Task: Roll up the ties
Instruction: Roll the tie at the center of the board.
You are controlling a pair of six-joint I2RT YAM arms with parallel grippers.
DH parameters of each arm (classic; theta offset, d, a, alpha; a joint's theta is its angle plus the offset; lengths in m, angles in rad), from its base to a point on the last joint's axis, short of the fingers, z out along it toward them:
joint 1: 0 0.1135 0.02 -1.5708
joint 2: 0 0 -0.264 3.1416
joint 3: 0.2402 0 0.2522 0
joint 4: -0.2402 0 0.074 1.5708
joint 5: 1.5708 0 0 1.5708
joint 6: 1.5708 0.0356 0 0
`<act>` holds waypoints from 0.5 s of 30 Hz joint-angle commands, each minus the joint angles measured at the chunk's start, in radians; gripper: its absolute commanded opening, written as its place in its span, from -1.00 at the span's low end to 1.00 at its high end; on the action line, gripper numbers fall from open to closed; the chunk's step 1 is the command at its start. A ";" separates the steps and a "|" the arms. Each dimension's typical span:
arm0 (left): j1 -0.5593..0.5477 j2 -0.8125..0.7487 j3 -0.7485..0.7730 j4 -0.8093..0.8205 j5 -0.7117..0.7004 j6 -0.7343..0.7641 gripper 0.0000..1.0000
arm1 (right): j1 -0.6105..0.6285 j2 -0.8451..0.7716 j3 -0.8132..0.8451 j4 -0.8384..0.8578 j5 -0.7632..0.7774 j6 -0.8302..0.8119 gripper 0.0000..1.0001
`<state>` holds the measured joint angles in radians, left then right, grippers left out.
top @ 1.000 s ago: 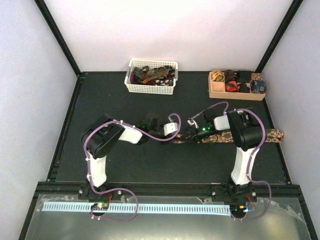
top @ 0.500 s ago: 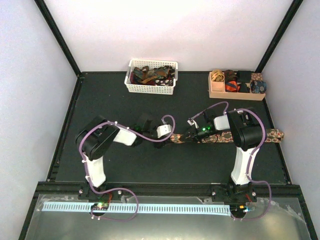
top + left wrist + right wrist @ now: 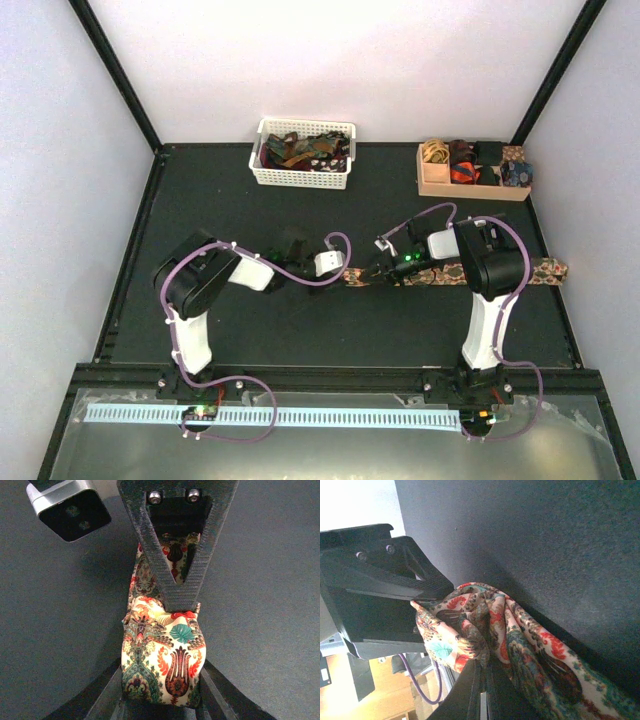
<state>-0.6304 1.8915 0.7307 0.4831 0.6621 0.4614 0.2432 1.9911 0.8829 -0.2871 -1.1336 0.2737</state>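
A floral tie (image 3: pixel 450 272) in red, green and beige lies stretched across the mat toward the right edge. Its left end is folded into a small bundle (image 3: pixel 162 660). My left gripper (image 3: pixel 342 274) is partly open around that bundle, with a finger (image 3: pixel 102 697) on each side. My right gripper (image 3: pixel 372 272) comes from the opposite side. Its narrow fingertips (image 3: pixel 180 592) press on the tie just behind the bundle. In the right wrist view the tie (image 3: pixel 520 645) bunches over my nearly closed right gripper (image 3: pixel 487 680), with the left gripper's body (image 3: pixel 380 580) close in front.
A white slatted basket (image 3: pixel 302 178) with several loose ties (image 3: pixel 300 150) stands at the back centre. A tan wooden compartment box (image 3: pixel 470 187) with rolled ties (image 3: pixel 465 152) stands at the back right. Black frame rails border the mat.
My left gripper has drawn back a little to the left and lower, partly open around the tie's end. The right arm and the stretched tie have hardly moved.
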 commanded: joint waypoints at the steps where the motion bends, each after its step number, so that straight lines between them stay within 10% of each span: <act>1: -0.009 0.002 0.026 0.047 0.055 0.028 -0.30 | -0.017 0.075 -0.013 -0.001 0.131 -0.025 -0.97; 15: -0.068 0.103 0.176 0.011 0.046 -0.052 -0.26 | -0.018 0.071 -0.012 -0.006 0.126 -0.030 -0.97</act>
<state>-0.6811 1.9434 0.8379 0.4889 0.6743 0.4149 0.2394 1.9972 0.8883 -0.2962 -1.1484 0.2699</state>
